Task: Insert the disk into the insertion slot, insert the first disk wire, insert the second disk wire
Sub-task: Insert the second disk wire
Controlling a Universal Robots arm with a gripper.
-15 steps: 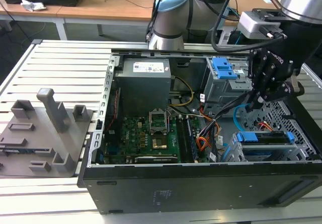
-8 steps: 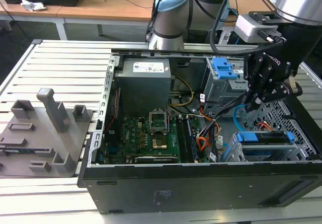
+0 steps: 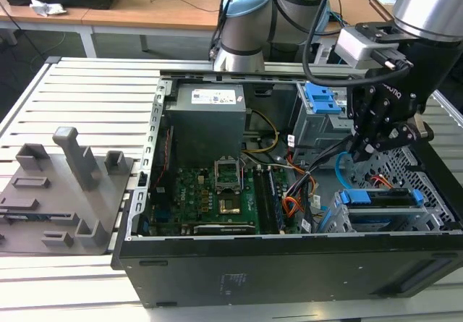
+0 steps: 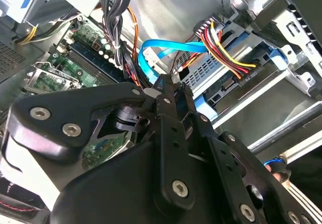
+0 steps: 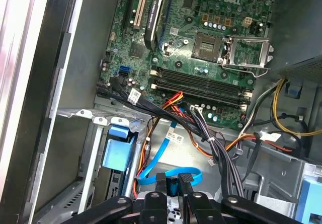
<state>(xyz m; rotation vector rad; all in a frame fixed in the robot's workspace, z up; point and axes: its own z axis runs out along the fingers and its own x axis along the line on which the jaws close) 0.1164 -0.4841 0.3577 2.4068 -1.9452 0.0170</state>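
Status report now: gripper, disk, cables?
Gripper shut on flat blue cable. Disk seated in insertion slot, multicolour wire bundle plugged into it. Nothing in the way.

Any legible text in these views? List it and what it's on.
"DELL" can be quoted reliably.
Power supply label, exterior view: print too small to read.
Black-cable tag, first wrist view: print blurred.
Blue-cable tag, first wrist view: too small to read.
Motherboard markings, first wrist view: "DELL"; other print too small to read.
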